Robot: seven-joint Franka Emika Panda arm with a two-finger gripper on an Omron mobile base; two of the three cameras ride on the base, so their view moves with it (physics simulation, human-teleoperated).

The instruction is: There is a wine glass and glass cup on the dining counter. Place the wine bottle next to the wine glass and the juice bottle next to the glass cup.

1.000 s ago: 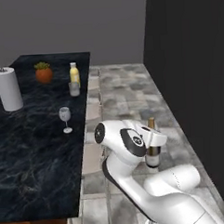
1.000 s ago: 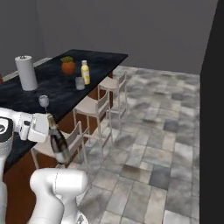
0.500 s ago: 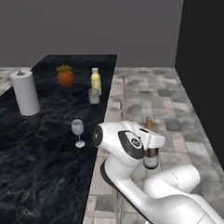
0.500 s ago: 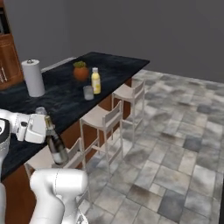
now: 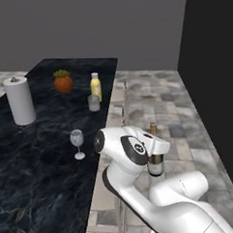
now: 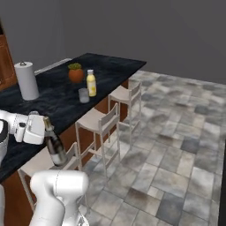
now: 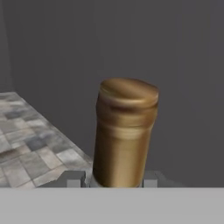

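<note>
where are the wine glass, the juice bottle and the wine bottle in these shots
wine glass [image 5: 77,139], left base view, on its bowl.
juice bottle [image 6: 91,84], right base view, on the yellow body.
wine bottle [image 6: 54,148], right base view, on the dark body below the neck.

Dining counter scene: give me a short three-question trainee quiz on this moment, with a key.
1. True or false: the small yellow juice bottle with a whitish cap stands beside the short translucent glass cup on the black marbled dining counter.
2. What is the claw shut on?
A. the tall white paper-towel roll
B. the slim dark wine bottle with a tan-topped neck
C. the clear stemmed wine glass
3. Fill in: the wine bottle hangs off the counter's edge, above a white ____.

Key: 1 true; 2 B; 3 stool.
</note>
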